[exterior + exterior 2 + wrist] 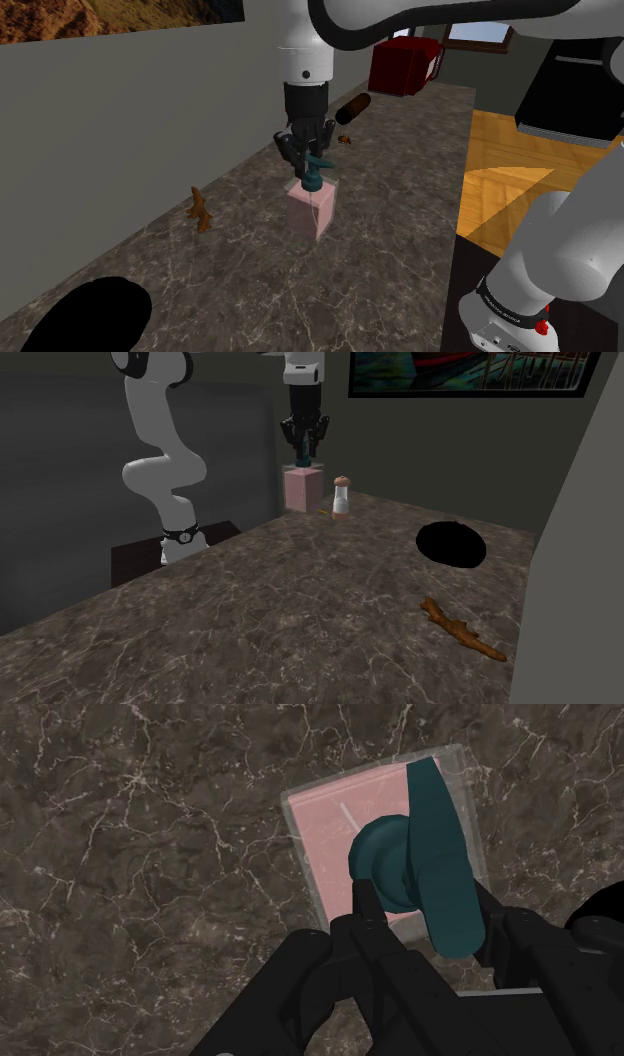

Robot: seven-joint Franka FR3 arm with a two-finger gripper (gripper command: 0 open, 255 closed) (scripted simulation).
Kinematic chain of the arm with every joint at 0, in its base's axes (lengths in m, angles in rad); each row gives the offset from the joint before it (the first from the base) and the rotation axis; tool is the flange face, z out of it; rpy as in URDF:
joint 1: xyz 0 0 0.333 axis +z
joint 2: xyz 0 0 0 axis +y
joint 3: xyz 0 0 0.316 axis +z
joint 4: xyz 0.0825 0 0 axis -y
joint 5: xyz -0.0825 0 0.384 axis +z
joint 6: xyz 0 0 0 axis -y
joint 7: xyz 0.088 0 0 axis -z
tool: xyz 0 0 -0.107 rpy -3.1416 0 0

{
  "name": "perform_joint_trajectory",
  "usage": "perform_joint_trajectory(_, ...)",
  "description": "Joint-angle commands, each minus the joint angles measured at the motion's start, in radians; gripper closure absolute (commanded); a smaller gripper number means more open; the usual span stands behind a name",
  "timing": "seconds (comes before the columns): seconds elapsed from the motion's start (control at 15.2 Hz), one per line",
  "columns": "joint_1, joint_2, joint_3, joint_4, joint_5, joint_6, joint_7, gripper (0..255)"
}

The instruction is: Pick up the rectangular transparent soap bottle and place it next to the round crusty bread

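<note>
The soap bottle (pixel 314 208) is a rectangular clear body with pink fill and a teal pump, standing on the dark marble counter (pixel 250 270). My gripper (pixel 311 165) comes straight down onto its top. In the wrist view the gripper (pixel 428 904) has its two black fingers pressed on either side of the teal pump (pixel 420 854), with the pink bottle (pixel 330 824) below. The bottle (pixel 303 489) sits at the counter's far end under the gripper (pixel 304 452) in the second exterior view. The round bread (pixel 90 315) is drawn as a flat black disc (pixel 452 542).
A brown twig-like piece (pixel 201 210) (pixel 462 632) lies near the wall. A small shaker with a brown cap (pixel 341 497) stands beside the bottle. A red box (pixel 403 65) sits at the counter's far end. The counter edge (pixel 462 190) drops to a wooden floor.
</note>
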Motion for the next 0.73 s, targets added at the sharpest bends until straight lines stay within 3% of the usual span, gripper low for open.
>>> perform_joint_trajectory(0.0,-0.001,0.002,-0.001,0.031,-0.001,-0.029,0.003,255)
perform_joint_trajectory(0.66,-0.002,0.039,0.0,0.205,-0.014,-0.167,0.026,255)
